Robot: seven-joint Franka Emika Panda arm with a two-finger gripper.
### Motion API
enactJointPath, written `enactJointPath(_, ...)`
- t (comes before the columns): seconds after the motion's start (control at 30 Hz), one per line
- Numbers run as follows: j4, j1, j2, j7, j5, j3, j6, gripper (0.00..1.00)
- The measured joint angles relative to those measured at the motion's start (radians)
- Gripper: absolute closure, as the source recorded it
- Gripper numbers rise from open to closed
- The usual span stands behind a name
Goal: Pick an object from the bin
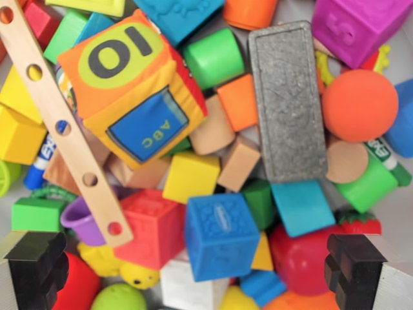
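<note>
Bin is packed with toys, nothing lifted yet. Gripper [201,271] is seen spread wide — black fingertips [35,268] at the lower corners, nothing pinched. Directly between them a blue embossed cube [221,236] lies on top, beside a red cube [150,227] on the wrist view's left. Blue cube is judged the best pick — flat parallel sides, largely unobstructed. A straight descent should be made, jaws centred on it, red cube kept clear. The wooden holed strip [58,116] and grey block [287,103] are best avoided.

The bin [400,213], its pale floor barely showing, is heaped with colourful toy blocks [221,236], tilted and overlapping.
</note>
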Motion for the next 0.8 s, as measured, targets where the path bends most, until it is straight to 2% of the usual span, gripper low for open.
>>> enactJointPath(0.8, -0.03, 0.014, 0.011, -0.247, -0.005, 0.028, 0.046, 0.0)
